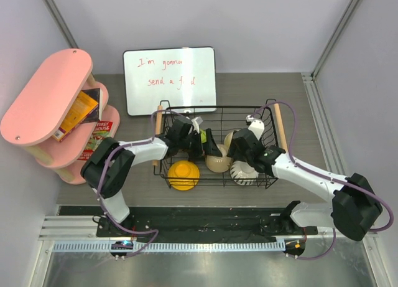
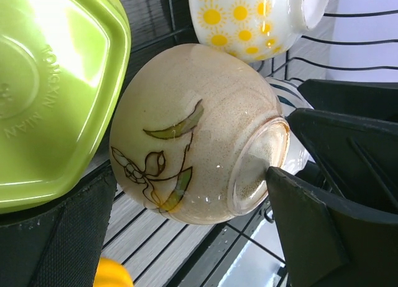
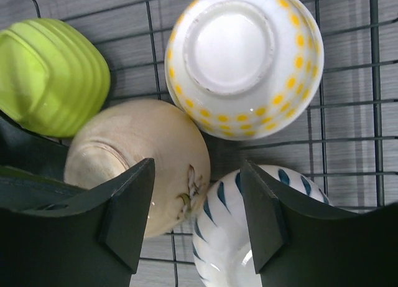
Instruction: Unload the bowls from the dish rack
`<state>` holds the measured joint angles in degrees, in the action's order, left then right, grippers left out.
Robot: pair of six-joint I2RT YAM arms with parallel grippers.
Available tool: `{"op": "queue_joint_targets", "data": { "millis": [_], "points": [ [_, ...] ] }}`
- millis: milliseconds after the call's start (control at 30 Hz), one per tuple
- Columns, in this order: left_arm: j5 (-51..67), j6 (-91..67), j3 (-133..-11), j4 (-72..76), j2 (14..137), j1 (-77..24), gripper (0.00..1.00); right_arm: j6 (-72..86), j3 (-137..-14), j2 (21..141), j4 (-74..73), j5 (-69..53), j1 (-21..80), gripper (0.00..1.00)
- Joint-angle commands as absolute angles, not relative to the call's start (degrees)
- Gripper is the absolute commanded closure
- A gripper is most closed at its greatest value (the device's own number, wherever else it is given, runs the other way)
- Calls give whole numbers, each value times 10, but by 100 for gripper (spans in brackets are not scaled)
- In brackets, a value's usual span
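Table (image 1: pixel 261 91): grey wood-grain surface across the middle of the top view.
Pink shelf (image 1: pixel 46 94): oval tiers at the upper left of the top view, with books on the lower tiers.
Whiteboard (image 1: pixel 169 80): top centre of the top view, just behind the rack, with red handwriting.
Dish rack (image 1: pixel 217 108): black wire basket at the centre of the top view, with a wooden rod handle at each short end. We count five bowls, all inside it.
Left gripper (image 2: pixel 189 175): inside the rack. Its jaws are spread wide on either side of the beige bowl (image 2: pixel 193 137), with one fingertip at the foot ring. We cannot tell whether they clamp it.
Right gripper (image 3: pixel 196 175): over the rack floor, jaws partly apart, the edges of the beige and striped bowls between them.
Orange-yellow bowl (image 1: pixel 183 175): lower left corner of the rack.
Lime green bowl (image 2: pixel 50 94): on its side, upper left of the left wrist view, just beside the beige bowl.
Dotted white bowl (image 3: pixel 242 63): upside down, foot up, top of the right wrist view.
Striped white bowl (image 3: pixel 227 237): bottom centre of the right wrist view, just beside the beige bowl.
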<state>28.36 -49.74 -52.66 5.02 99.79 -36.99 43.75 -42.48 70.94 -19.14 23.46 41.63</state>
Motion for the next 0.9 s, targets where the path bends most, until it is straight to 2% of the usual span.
{"op": "queue_joint_targets", "data": {
  "millis": [0, 233, 400, 567, 667, 867],
  "points": [
    [341, -528, -495, 126, 1037, -361, 0, 444, -420, 726, -167, 222, 420, 37],
    [374, -567, -474, 199, 1033, -359, 1, 441, -416, 750, -160, 199, 420, 42],
    [367, -556, -475, 170, 1004, -357, 9, 443, -411, 755, -161, 192, 420, 46],
    [346, -536, -497, 112, 970, -354, 12, 445, -409, 756, -161, 196, 420, 46],
    [340, -521, -530, 70, 963, -352, 20, 446, -410, 759, -162, 198, 420, 46],
    [349, -505, -596, 17, 971, -346, 42, 447, -417, 756, -167, 206, 420, 46]
  ]
}}
